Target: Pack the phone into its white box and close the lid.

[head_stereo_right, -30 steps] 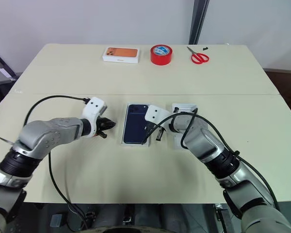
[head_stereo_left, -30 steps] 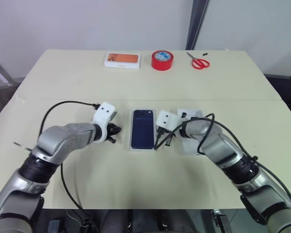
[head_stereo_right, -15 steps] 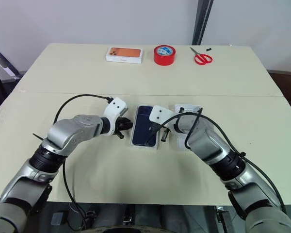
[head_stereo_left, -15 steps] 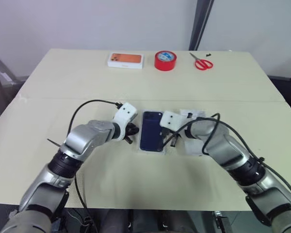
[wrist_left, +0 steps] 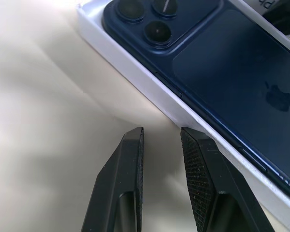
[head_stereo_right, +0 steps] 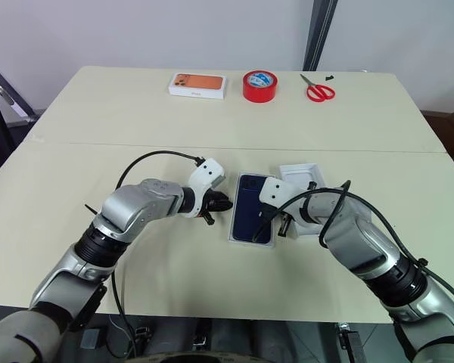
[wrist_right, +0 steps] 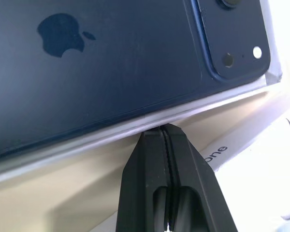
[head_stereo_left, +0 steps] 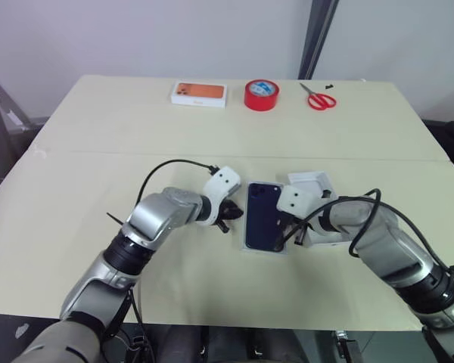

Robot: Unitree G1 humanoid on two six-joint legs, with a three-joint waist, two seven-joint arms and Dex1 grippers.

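The dark navy-blue slim phone (head_stereo_left: 263,215) lies back up in the shallow white box tray (wrist_left: 150,92) on the pale beige surface (head_stereo_left: 212,128), its camera bump at the far end. Just right of it, the deeper plain white lid tray (head_stereo_left: 312,184) lies open side up, partly under the right arm.

The head camera has shifted since a second ago, so the whole scene sits further right in the picture; phone, tray and lid have also slid right on the table. The left gripper (head_stereo_left: 228,215) has closed in from well apart to just beside the tray's left long edge, its black jaws slightly parted around nothing, tips near the tray wall in the left wrist view. The right gripper (head_stereo_left: 289,236) stays at the tray's right long edge, jaws clenched together on nothing, tips at the tray's rim.

Along the far edge are a white box with an orange top (head_stereo_left: 199,93), a red tape roll (head_stereo_left: 261,94) and red-handled scissors (head_stereo_left: 318,97).
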